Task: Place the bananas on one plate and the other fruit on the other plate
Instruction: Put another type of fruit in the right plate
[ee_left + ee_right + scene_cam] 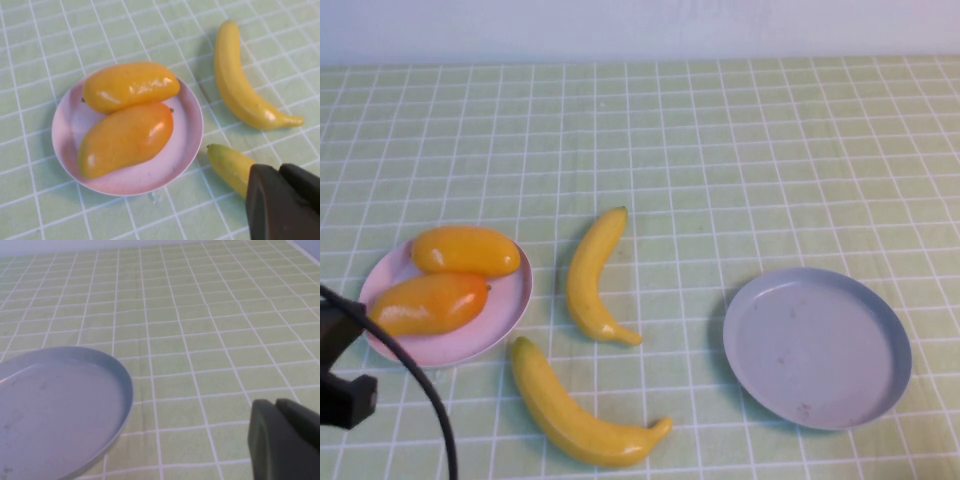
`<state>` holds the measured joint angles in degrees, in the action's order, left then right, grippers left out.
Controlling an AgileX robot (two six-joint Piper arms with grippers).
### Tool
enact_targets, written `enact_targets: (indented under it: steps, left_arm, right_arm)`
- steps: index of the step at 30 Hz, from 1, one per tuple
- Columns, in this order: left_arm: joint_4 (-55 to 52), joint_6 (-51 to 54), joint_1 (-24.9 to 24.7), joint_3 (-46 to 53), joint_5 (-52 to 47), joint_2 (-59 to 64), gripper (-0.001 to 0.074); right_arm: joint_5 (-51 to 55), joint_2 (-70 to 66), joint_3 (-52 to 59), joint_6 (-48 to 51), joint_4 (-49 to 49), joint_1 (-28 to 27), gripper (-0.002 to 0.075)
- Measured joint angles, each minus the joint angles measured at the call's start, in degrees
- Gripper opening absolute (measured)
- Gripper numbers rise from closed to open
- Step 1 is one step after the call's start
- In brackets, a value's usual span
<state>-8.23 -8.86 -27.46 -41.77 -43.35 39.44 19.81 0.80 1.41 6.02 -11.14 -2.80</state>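
Two mangoes lie on the pink plate (505,310) at the left: a yellow one (465,250) and a more orange one (428,303). The smaller banana (595,280) lies on the table just right of that plate. The bigger banana (575,410) lies nearer me. The grey-blue plate (817,345) at the right holds nothing. My left gripper (278,172) is shut and empty, high above the table at the left, near the pink plate (167,167). My right gripper (276,404) is shut and empty, above the cloth beside the grey-blue plate (55,405).
A green checked cloth (720,150) covers the whole table. Part of my left arm and its black cable (345,395) show at the lower left edge of the high view. A white wall runs along the far edge.
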Motion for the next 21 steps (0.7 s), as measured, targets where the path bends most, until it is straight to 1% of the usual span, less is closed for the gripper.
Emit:
enact_targets:
  steps: [7,10,13,14,15,19,21]
  left_arm:
    - [-2.1,0.2,0.0,0.3,-2.1,-3.5,0.0003]
    - [-2.1,0.2,0.0,0.8,-0.1,-3.7,0.0003]
    - [-3.5,0.2,0.0,3.9,7.2,-5.3,0.0003]
    - [-3.6,1.1,0.1,6.1,11.6,-6.9,0.0003]
    - [-3.6,1.7,0.2,7.0,13.9,-8.3,0.0003]
    - [-0.8,7.7,5.3,17.3,30.4,-17.9,0.0003]
    - [0.5,9.5,9.4,22.2,37.0,-22.6,0.0003]
  right_arm:
    - [0.0,0.0,0.0,0.0,0.0,0.0,-0.0015]
    - [0.0,0.0,0.0,0.0,0.0,0.0,-0.0015]
    - [0.0,0.0,0.0,0.0,0.0,0.0,-0.0015]
    - [0.0,0.0,0.0,0.0,0.0,0.0,-0.0016]
    - [0.0,0.0,0.0,0.0,0.0,0.0,-0.0015]
    - [0.0,0.0,0.0,0.0,0.0,0.0,-0.0015]
    - [0.0,0.0,0.0,0.0,0.0,0.0,-0.0015]
